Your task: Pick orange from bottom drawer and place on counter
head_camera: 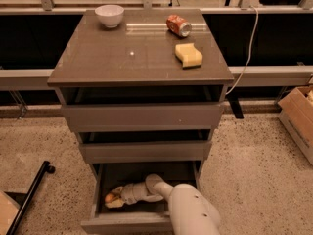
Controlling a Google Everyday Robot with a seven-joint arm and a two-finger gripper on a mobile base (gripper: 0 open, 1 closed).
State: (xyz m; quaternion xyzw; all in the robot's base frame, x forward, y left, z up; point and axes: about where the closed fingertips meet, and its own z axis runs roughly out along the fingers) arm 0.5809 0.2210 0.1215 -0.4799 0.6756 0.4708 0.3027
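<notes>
Your gripper [112, 199] sat inside bottom drawer [122, 224], right against orange [108, 197]; couldn't tell if clamped or spread. Bowl [109, 15], can [178, 25], sponge [189, 55] up on counter [122, 58].
</notes>
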